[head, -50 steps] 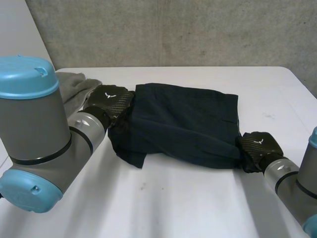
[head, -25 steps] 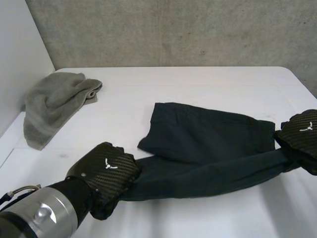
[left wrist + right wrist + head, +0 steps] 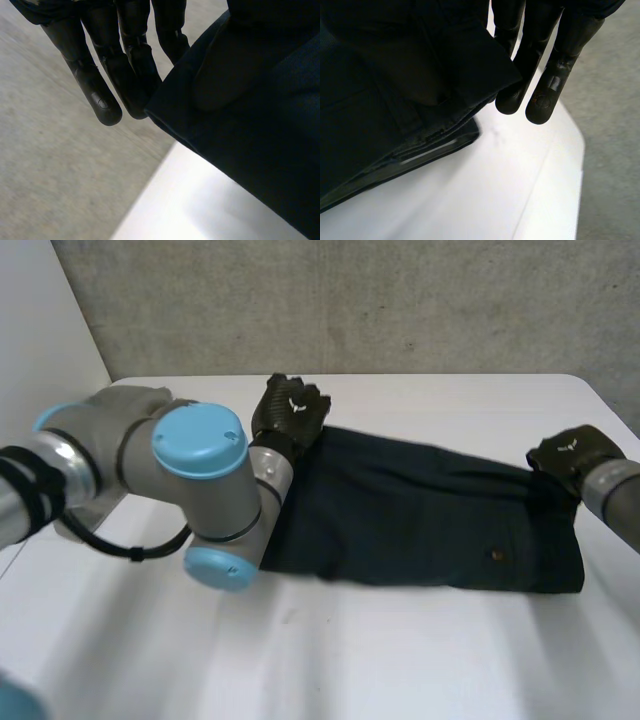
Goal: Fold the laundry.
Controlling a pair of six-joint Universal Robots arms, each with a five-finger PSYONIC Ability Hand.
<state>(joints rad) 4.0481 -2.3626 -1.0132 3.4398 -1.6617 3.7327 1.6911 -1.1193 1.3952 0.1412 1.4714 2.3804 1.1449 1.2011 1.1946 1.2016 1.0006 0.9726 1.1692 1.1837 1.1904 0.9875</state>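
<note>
half a second ago i had the shorts' near edge stretched between both hands; now it's carried over to the far side, and the shorts point(image 3: 420, 515) hang from both hands, over mid worktop point(image 3: 400, 660). my left hand point(image 3: 290, 410) pinches the far left corner, my right hand point(image 3: 572, 455) the far right, fingers point(image 3: 102, 95) straight, thumbs under cloth. the fold isn't made yet, so laying the cloth down seems next

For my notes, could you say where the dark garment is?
Head view: the dark garment hangs over mid-table, the left hand and right hand at its far corners.
</note>
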